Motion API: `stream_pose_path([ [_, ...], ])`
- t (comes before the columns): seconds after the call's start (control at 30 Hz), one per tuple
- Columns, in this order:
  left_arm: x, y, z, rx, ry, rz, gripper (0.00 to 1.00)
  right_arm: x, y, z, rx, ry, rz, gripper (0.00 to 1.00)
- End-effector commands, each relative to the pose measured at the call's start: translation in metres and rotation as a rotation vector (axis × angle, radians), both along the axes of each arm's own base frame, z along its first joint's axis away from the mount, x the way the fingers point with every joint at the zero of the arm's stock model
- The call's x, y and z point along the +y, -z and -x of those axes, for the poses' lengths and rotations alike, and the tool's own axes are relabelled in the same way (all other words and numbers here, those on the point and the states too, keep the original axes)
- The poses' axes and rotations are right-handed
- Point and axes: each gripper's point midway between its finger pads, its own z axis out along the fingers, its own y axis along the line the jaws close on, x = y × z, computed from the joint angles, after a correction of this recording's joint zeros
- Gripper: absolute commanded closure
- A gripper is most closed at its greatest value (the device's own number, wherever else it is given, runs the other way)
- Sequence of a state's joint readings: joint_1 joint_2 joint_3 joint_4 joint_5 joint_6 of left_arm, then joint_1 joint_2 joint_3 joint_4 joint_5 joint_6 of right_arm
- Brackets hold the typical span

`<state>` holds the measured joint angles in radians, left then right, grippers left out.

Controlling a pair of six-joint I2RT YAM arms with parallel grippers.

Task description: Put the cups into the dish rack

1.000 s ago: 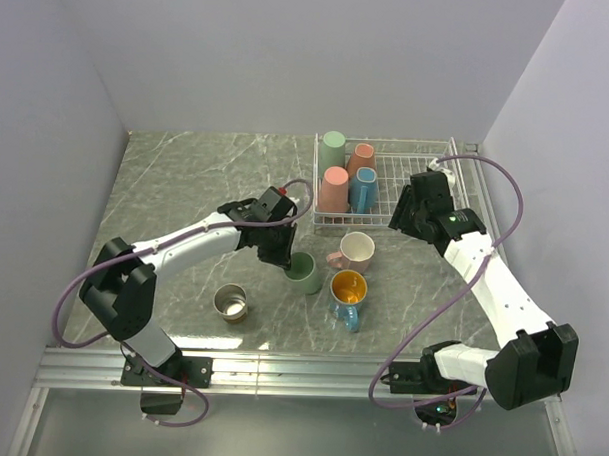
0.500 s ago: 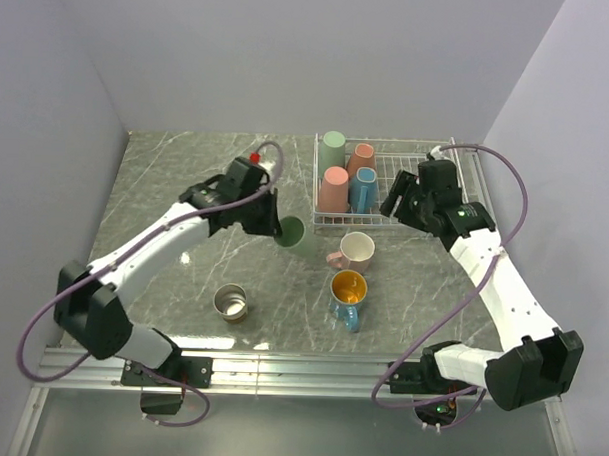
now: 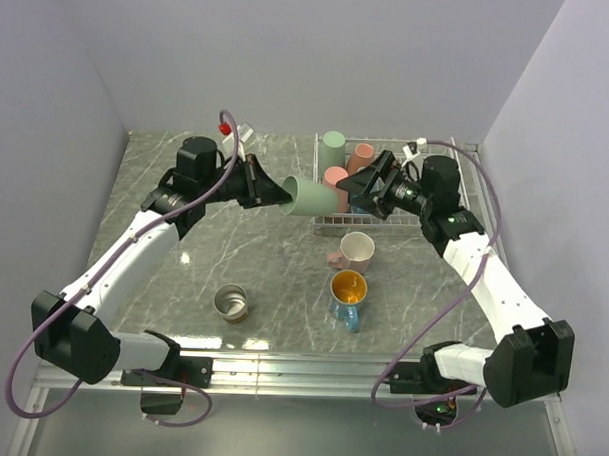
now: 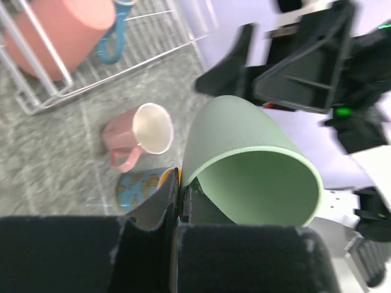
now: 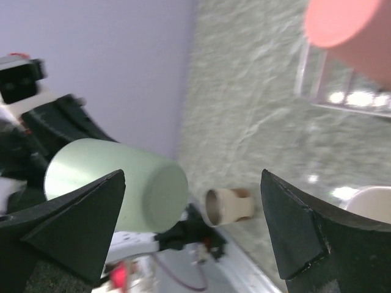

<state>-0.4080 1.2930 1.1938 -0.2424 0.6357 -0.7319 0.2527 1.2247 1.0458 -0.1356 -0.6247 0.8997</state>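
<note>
A mint green cup [image 3: 312, 196] hangs on its side above the table, just left of the dish rack [image 3: 325, 227]. My left gripper [image 3: 282, 194] is shut on its rim; in the left wrist view the jaws [image 4: 179, 183] pinch the cup's wall [image 4: 244, 152]. My right gripper [image 3: 357, 190] faces the cup's base from the rack side, open wide and apart from it [image 5: 116, 183]. In the rack stand another mint green cup [image 3: 334, 142] and salmon pink ones [image 3: 362, 154] [image 3: 333, 176]. A pale pink mug [image 3: 357, 252], a blue mug with gold inside [image 3: 347, 290] and a steel cup [image 3: 230, 302] sit on the table.
The grey marble table [image 3: 204, 245] is walled on three sides. The rack's right half [image 3: 402, 161] shows bare wire under my right arm. A metal rail [image 3: 280, 367] runs along the near edge by the arm bases.
My left arm lifted the mint green cup off the table and swung it up and back, tipping it sideways toward the rack. My right gripper opened wide and turned to face the cup.
</note>
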Motion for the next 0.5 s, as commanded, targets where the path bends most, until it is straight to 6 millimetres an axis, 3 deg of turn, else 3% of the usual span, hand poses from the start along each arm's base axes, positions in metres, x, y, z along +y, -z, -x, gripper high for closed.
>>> stream_pose_path([
  [0.0,-0.007,-0.038,0.007,-0.073,0.084,0.145,1.0,0.02,-0.035,0.01,-0.045,-0.112,-0.215,0.02],
  [0.47,0.0,-0.04,-0.001,-0.043,0.084,0.279,1.0,0.047,-0.055,0.017,-0.02,-0.193,-0.386,0.01],
])
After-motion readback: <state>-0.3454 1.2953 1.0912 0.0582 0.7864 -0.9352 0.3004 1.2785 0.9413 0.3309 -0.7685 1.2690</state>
